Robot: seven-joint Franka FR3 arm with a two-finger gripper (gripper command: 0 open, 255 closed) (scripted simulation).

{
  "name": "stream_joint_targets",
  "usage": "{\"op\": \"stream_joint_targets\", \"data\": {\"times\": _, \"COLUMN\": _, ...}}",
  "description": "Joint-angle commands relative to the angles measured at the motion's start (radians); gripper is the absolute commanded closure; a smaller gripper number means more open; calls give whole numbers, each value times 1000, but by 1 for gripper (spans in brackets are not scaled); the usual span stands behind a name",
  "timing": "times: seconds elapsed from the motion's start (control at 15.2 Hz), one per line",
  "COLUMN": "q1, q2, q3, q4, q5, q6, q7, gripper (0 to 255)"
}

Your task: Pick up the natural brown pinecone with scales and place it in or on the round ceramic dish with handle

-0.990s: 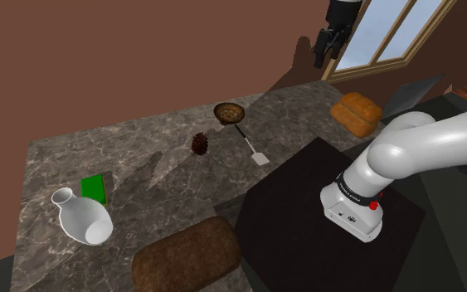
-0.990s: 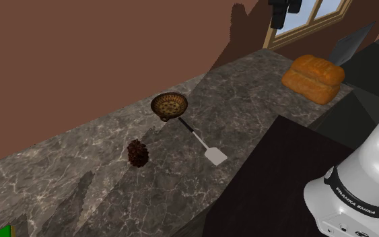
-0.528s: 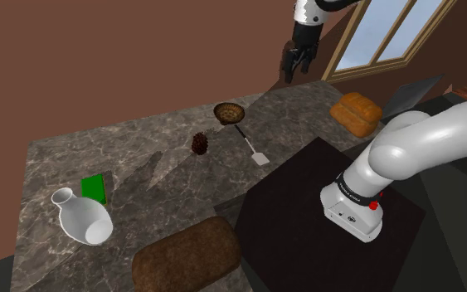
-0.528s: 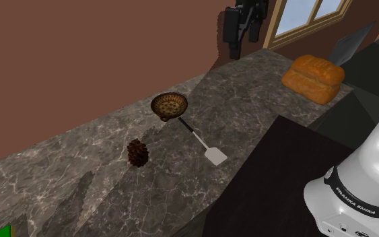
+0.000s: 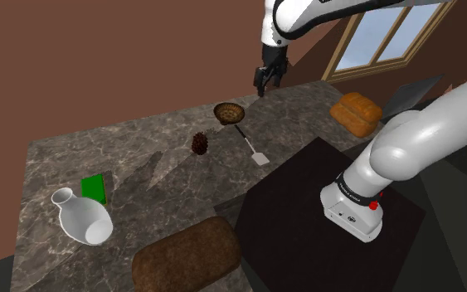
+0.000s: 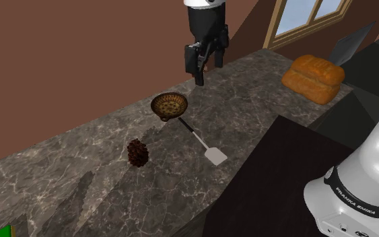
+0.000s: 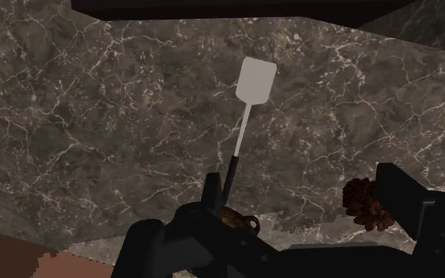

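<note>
The brown scaly pinecone [image 5: 199, 143] [image 6: 138, 153] lies on the marble counter, a short way from the round brown dish [image 5: 230, 112] [image 6: 169, 105] near the wall. My black gripper [image 5: 261, 85] [image 6: 196, 74] hangs open and empty in the air, above and just to the shoulder view's right of the dish, well clear of the pinecone. In the wrist view the gripper [image 7: 303, 201] has its fingers apart; the pinecone [image 7: 364, 203] shows beside one finger [image 7: 398, 189], and the dish [image 7: 240, 219] is mostly hidden behind the hand.
A spatula [image 5: 252, 148] [image 6: 204, 145] [image 7: 248, 110] lies with its handle touching the dish. An orange loaf [image 5: 356, 112] [image 6: 314, 77] sits by the window. A dark loaf [image 5: 186, 257], white vase [image 5: 82, 217] and green block [image 5: 94, 188] stand nearer the front. The black stand [image 5: 306, 199] borders the counter.
The arm has swung from the window toward the shoulder view's left and come down, bringing the gripper close above the dish. Pinecone, dish and spatula have not moved.
</note>
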Motion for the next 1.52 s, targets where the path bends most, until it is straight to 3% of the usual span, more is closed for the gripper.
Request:
{"op": "stream_joint_targets", "data": {"times": 0.0, "q1": 9, "q2": 71, "q3": 14, "q4": 17, "q5": 4, "q6": 54, "q7": 15, "gripper": 0}}
{"op": "stream_joint_targets", "data": {"times": 0.73, "q1": 60, "q2": 475, "q3": 70, "q4": 216, "q5": -19, "q6": 247, "q7": 101, "gripper": 0}}
{"op": "stream_joint_targets", "data": {"times": 1.45, "q1": 138, "q2": 892, "q3": 82, "q4": 565, "q5": -70, "q6": 304, "q7": 170, "gripper": 0}}
